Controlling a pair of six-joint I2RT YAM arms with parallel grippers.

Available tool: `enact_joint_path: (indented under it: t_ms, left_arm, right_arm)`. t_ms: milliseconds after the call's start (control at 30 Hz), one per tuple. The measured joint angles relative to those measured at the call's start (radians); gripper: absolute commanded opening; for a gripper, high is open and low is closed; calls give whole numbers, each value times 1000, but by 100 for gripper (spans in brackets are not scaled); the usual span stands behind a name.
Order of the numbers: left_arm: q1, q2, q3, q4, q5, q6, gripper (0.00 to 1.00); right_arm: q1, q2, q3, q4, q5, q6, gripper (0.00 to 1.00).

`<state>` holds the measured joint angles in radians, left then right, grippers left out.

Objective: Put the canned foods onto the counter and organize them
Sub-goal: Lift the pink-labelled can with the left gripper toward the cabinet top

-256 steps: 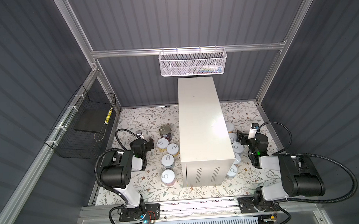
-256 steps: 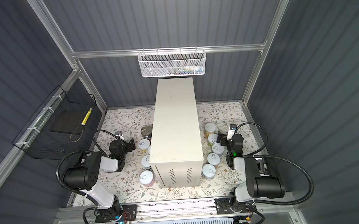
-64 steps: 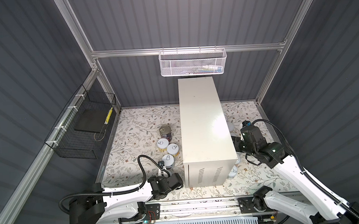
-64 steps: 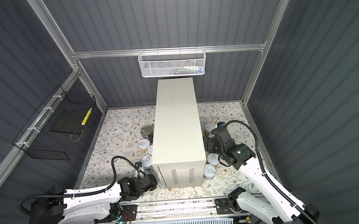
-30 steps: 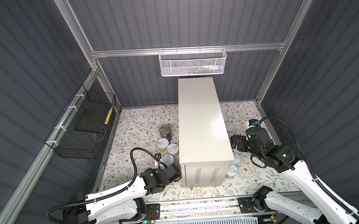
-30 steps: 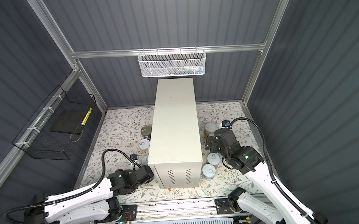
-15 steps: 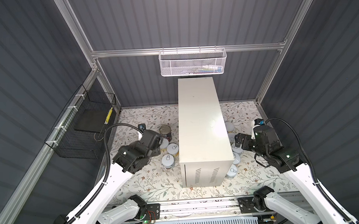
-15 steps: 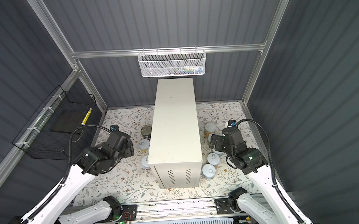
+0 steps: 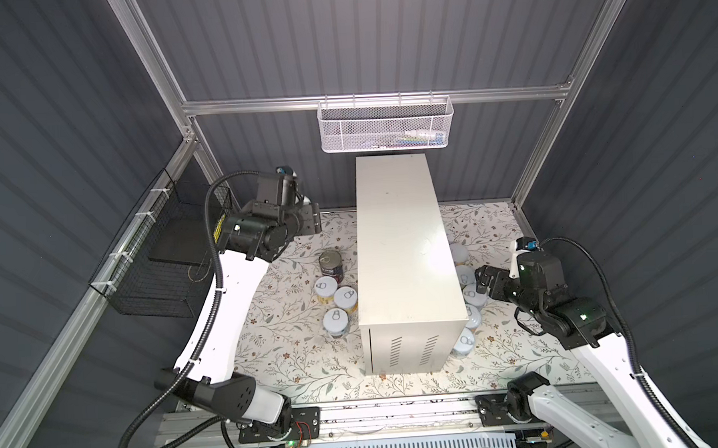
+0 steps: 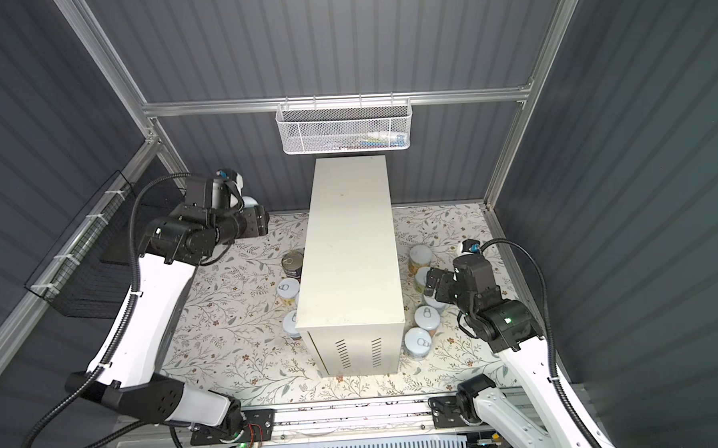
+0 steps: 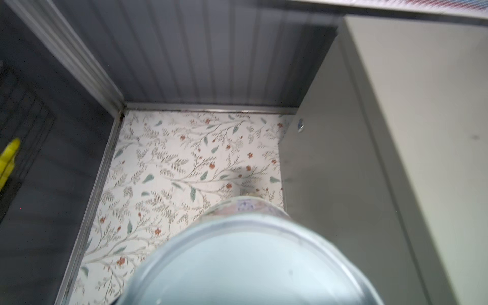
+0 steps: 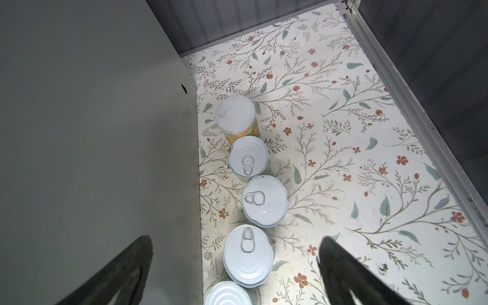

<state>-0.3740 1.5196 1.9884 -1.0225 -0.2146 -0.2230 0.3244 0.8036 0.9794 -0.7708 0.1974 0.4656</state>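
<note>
If blurry, smooth round tin [image 11: 250,264] (silvery)

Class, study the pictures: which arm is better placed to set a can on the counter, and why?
Left. The left jaws hold a can raised beside the counter; the right jaws stand open and empty over the floor cans.

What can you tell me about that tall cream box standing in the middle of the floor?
The cream-white cabinet is a tall, long rectangular box, seemingly painted sheet metal. It stands upright on the floral floor, its far end by the back wall below a white mesh basket. Its flat top carries nothing. The near end has two groups of vent slits. Cans stand in rows close along both long sides; whether they touch it is unclear.
</note>
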Motion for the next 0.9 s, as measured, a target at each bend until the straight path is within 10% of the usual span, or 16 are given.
enact_joint_path:
  t_ms: [367, 900]
  left_arm:
    - [-169, 310, 634, -190, 11, 100, 0]
    - [-395, 429, 617, -213, 29, 116, 0]
  right_arm:
    - [-3, 24, 0, 9, -17, -3, 99]
    - [-3, -11, 27, -9, -11, -3, 99]
